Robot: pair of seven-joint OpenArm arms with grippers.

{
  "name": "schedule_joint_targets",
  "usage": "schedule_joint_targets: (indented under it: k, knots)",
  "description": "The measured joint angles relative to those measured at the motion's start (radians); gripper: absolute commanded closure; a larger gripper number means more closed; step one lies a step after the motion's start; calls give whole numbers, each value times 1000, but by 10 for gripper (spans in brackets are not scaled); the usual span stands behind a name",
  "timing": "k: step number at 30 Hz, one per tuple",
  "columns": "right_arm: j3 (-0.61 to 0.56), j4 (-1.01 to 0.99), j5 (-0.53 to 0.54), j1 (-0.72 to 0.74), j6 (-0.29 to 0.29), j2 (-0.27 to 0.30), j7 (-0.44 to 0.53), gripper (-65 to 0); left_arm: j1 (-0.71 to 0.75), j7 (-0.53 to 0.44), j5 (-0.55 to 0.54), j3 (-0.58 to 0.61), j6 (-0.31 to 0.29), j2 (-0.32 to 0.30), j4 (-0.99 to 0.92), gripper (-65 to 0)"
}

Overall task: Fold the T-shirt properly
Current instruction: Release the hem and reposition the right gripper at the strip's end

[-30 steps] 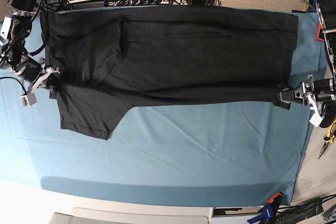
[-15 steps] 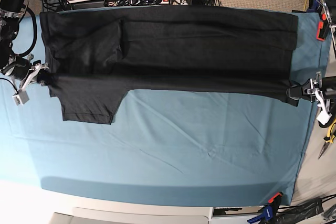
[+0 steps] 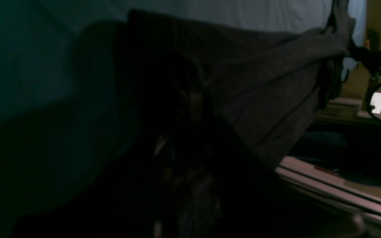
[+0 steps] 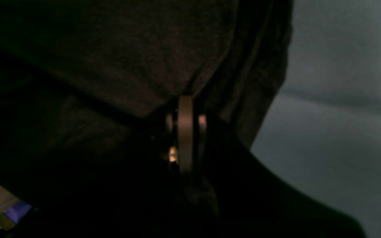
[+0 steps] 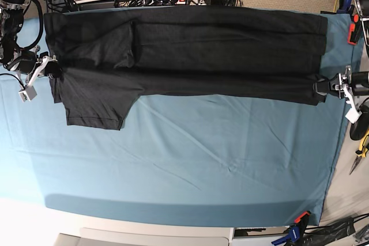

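Moved since a second ago: both my grippers have carried the near edge of the T-shirt (image 5: 190, 50) toward the far side of the bench; the lifted edge now lies higher in the base view and the visible cloth band is narrower.
Left gripper (image 5: 326, 86): clenched on the T-shirt's near corner at the right side of the base view; cloth pulled taut from it.
Right gripper (image 5: 51, 70): clenched on the opposite near corner, at the left side of the base view; in my right wrist view the fingers (image 4: 185, 132) are pressed together with dark cloth bunched between and around them.
T-shirt: black, spread lengthwise along the far half of the bench, near edge doubled over the body; one sleeve (image 5: 95, 105) hangs out toward the near side at the left of the base view.
Left wrist view: cloth (image 3: 260, 86) stretched in a sagging sheet away to the far gripper; very dark, little detail.
Bench (image 5: 202, 165): teal cover, bare over the near half.
Containers: cannot tell of any on the bench.
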Motion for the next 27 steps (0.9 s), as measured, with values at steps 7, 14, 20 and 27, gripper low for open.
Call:
schedule_joint_targets:
  k: [7,14,20,27]
  knots:
    - [0,0,-12,0,0,-1,7,-189,3,0,2,0,-6,-1,0,-295]
    - [72,0,-120,21,0,-36,187,-324,3,-15,4,0,-5,-3,44,-333]
    - [247,-9,-274,180,-35,-201,221,-324,2,-15,7,-74,-5,-3,195,-333]
    - [238,-417,-325,413,-71,-275,262,-324,2,-15,2,-126,-6,-3,282,-333]
